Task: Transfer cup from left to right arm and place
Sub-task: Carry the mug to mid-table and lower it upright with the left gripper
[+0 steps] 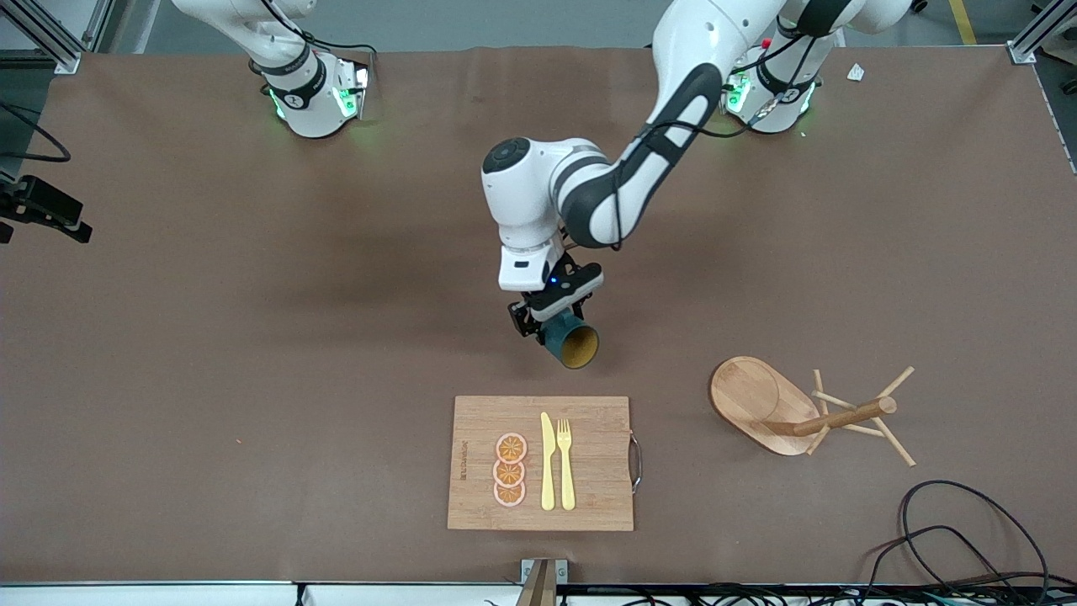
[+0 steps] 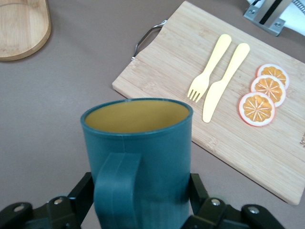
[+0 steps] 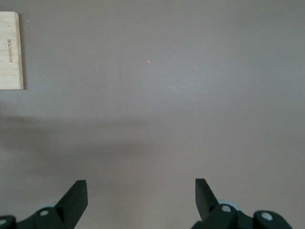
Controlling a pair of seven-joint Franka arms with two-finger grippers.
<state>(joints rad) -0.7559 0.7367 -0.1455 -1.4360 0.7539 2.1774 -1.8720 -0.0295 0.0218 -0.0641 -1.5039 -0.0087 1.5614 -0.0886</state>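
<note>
Cup (image 1: 570, 339), teal with a yellow inside, is clamped in the left pincer (image 1: 547, 324) above the tabletop (image 1: 252, 337), at 12 o'clock from the cutting board (image 1: 589, 471). Right pincer (image 3: 140, 195) waits, fingers spread wide, holding nothing.

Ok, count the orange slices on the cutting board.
3. The orange slices lie in a row on the cutting board, beside the knife, toward the right arm's end. None looks hidden.
</note>
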